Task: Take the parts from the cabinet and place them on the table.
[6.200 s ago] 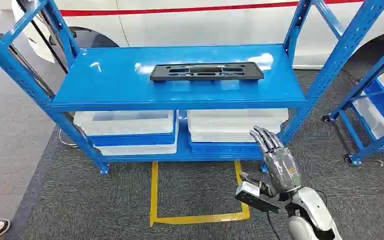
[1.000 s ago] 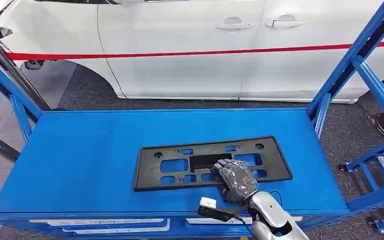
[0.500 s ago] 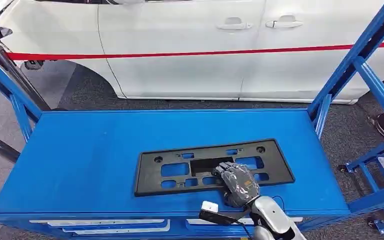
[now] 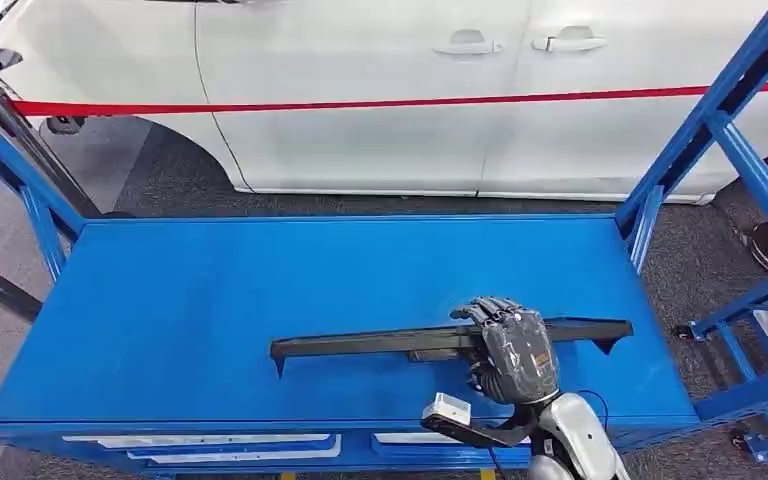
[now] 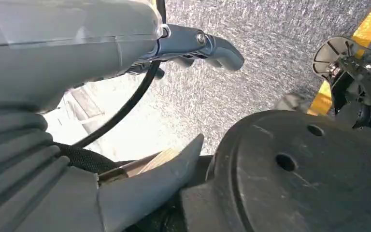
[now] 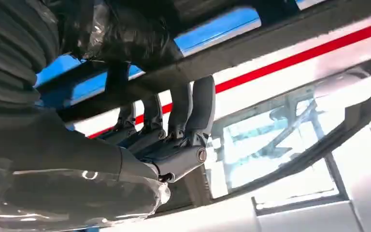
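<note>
The right robot hand [image 4: 513, 352] grips the black part [image 4: 380, 343] a little right of its middle, fingers [image 4: 488, 312] curled over the far edge. The right wrist view shows those fingers [image 6: 174, 121] hooked around the bar. The part is tipped up on edge, seen as a thin long strip running left to right over the near half of the blue shelf [image 4: 210, 290]. Whether its lower edge touches the shelf cannot be told.

The left robot hand [image 5: 193, 46] hangs by the floor, fingers open with nothing in them.

The step in hand appears to be lifting the part clear of the shelf. Because the hold is off-centre and the part is long, the left end will likely sag or swing. A firm grip and a slow, level lift would suit. The blue upright [image 4: 695, 140] stands to the right, so the right end needs room when the part is drawn toward the near side. A white car [image 4: 390, 90] stands beyond the shelf. The desk is not yet reached.
</note>
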